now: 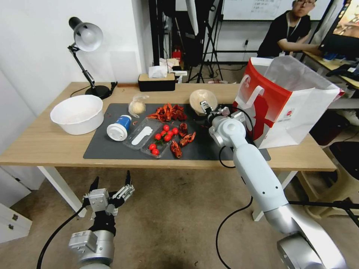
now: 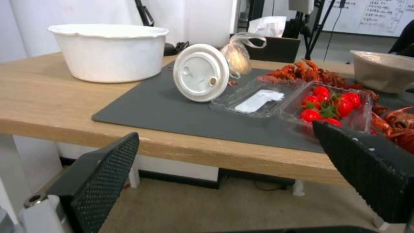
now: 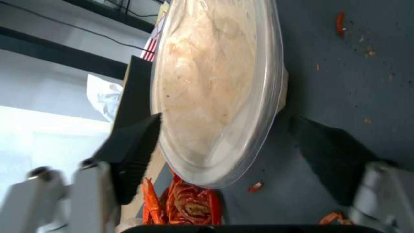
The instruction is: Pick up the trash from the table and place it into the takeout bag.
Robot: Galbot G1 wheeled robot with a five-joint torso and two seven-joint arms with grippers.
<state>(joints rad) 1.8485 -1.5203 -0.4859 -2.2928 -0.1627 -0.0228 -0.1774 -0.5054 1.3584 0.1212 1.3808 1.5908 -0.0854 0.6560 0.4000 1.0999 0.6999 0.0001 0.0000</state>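
Two tools show. The right tool (image 1: pixel 208 108) reaches over the desk (image 1: pixel 45 144) to the beige bowl (image 1: pixel 203 99), which sits tipped on the dark mat (image 1: pixel 112 149). Its fingers (image 3: pixel 134 145) are spread wide, one on each side of the bowl's rim, and they do not grip it. The left tool (image 1: pixel 111 186) hangs low in front of the desk, also wide open and holding nothing. The takeout bag (image 1: pixel 288 101) stands at about 3 o'clock from the bowl, just beside it, mouth open. The lidded cup (image 1: pixel 119 128) lies on its side at about 9 o'clock from the bowl. The bagged bun (image 1: pixel 137 106) lies near the cup, at its 1 o'clock. Red shells (image 1: pixel 168 112) lie between the bun and the bowl.
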